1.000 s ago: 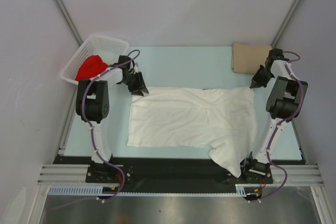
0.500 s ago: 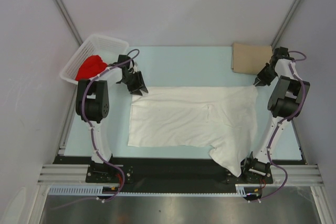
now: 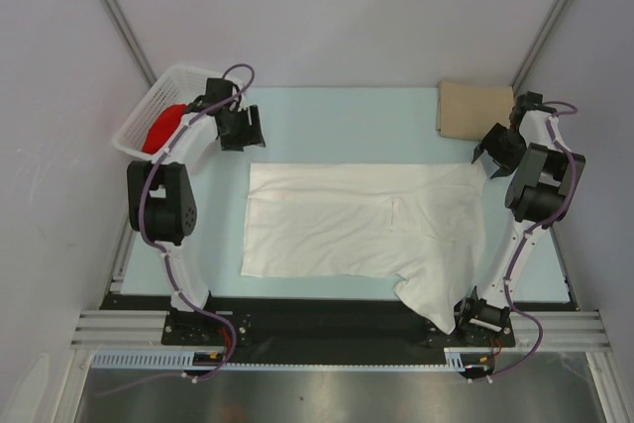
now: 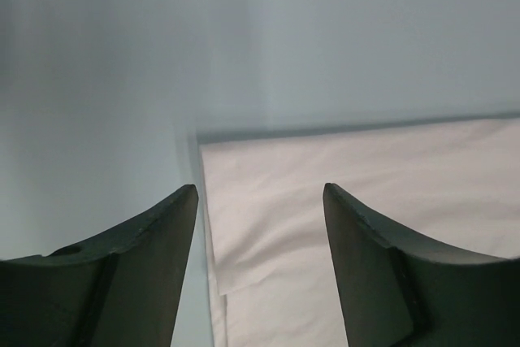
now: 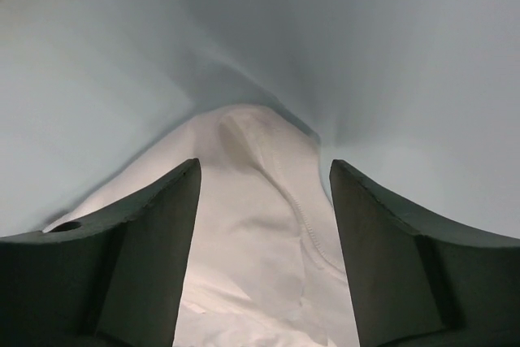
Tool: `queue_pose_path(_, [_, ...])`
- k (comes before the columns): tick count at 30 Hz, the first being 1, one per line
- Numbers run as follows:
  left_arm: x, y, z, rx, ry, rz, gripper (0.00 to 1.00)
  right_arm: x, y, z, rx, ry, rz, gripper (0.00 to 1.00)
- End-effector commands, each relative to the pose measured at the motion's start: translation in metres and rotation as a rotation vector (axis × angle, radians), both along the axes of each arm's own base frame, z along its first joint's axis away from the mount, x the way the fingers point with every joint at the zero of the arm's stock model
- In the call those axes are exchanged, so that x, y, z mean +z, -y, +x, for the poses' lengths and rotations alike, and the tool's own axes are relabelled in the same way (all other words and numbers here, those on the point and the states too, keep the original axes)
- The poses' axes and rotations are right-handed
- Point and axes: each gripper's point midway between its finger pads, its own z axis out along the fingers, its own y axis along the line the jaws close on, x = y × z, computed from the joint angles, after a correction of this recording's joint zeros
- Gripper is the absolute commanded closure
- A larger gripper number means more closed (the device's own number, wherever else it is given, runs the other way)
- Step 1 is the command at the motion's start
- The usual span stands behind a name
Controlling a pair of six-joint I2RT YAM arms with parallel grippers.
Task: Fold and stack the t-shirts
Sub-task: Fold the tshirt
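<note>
A white t-shirt (image 3: 357,220) lies spread flat across the middle of the pale blue table, and one part (image 3: 436,306) hangs over the near edge by the right arm's base. My left gripper (image 3: 243,131) hovers open just beyond the shirt's far left corner (image 4: 244,201), holding nothing. At the shirt's far right corner (image 5: 260,168), my right gripper (image 3: 492,154) is open too, the cloth lying loose below its fingers. A tan t-shirt (image 3: 471,108) rests folded flat at the back right. The red t-shirt (image 3: 163,126) sits bunched in the basket.
A white lattice basket (image 3: 188,81) stands at the back left corner, close to the left arm's wrist. Grey walls enclose the table on three sides. Both arm bases sit on a black rail at the near edge.
Both grippers opened and let go of the white shirt's far corners. The left gripper pulled back toward the basket. The right gripper stays beside the tan shirt.
</note>
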Motion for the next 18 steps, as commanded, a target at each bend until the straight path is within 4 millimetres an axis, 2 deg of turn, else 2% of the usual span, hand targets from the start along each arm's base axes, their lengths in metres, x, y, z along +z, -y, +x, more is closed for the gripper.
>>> queue_pose_path(1, [-0.022,-0.007,0.005,-0.041,-0.044,0.039,0.32,0.02,-0.001,0.011,0.061,0.07,0.006,0.29])
queue_pose_path(4, [-0.045,-0.006,-0.003,-0.038,-0.106,0.036,0.31,0.01,-0.002,0.006,0.093,0.063,0.008,0.29])
queue_pose_path(7, [-0.06,-0.011,-0.011,-0.028,-0.131,0.058,0.29,0.001,-0.005,0.003,0.126,0.056,0.02,0.28])
queue_pose_path(11, [-0.077,-0.008,-0.012,-0.033,-0.159,0.043,0.29,-0.006,-0.007,0.001,0.137,0.047,0.031,0.3])
queue_pose_path(18, [-0.086,-0.008,-0.008,-0.023,-0.166,0.029,0.4,-0.015,-0.003,0.003,0.133,0.051,0.028,0.42])
